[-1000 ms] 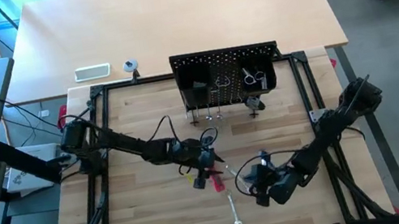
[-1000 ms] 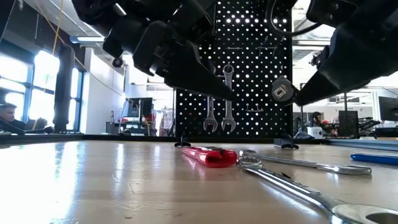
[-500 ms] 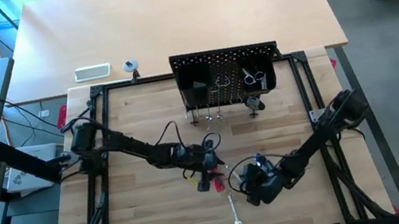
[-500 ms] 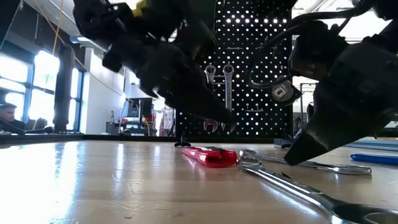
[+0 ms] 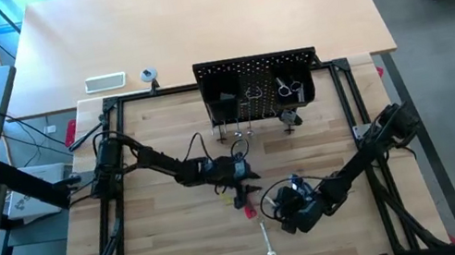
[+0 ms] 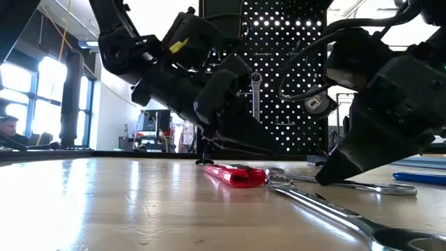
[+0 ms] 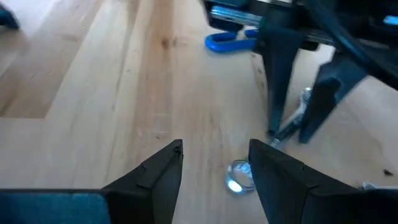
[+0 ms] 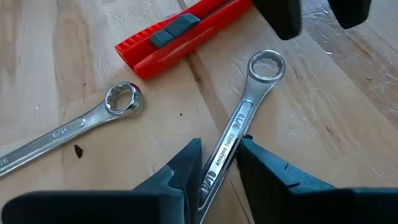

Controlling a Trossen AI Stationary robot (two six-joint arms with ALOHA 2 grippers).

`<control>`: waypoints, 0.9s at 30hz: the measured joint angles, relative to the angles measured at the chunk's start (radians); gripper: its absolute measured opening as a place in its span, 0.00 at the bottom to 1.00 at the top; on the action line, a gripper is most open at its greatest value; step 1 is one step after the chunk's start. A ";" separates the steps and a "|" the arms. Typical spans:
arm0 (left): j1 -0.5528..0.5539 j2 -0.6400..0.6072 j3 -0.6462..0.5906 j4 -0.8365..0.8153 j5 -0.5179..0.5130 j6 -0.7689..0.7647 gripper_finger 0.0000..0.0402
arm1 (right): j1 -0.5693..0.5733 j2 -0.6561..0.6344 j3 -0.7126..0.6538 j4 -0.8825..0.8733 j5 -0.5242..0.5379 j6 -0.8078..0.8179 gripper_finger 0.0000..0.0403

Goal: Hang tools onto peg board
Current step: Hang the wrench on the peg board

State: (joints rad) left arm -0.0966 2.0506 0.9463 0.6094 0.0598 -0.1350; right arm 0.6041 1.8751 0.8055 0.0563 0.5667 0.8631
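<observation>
Right gripper lowered to the table, fingers a little apart, one on each side of the shank of a silver wrench; wrench flat on the wood, contact with the finger pads not clear. Just beyond the fingertips: ring end of this wrench. To one side, a second silver wrench, ring end near the first, shanks apart. Farther ahead: red-handled tool with a grey slider, lying flat.

Shown by both wrist views: the straddle of the shank. Shown only by the low view: fingertips of the right gripper down at table level beside the wrench, red-handled tool just past them, peg board upright well behind, a wrench hung on it.

Left gripper held above the table, fingers well apart, nothing between them. Near its tips, a small round shiny item on the wood; beyond, a blue object.

High view: both grippers near the table middle, peg board far from both.
</observation>
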 joint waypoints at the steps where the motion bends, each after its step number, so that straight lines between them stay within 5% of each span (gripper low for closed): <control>1: -0.003 0.000 0.000 0.000 0.002 0.012 0.44 | 0.000 0.000 0.000 0.000 0.000 0.000 0.25; 27: -0.052 0.026 0.084 -0.228 -0.147 0.145 0.43 | -0.001 0.001 -0.002 0.022 0.005 -0.034 0.25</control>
State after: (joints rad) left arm -0.1486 2.0765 1.0306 0.3816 -0.0872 0.0102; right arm 0.6029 1.8760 0.8036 0.0780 0.5716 0.8292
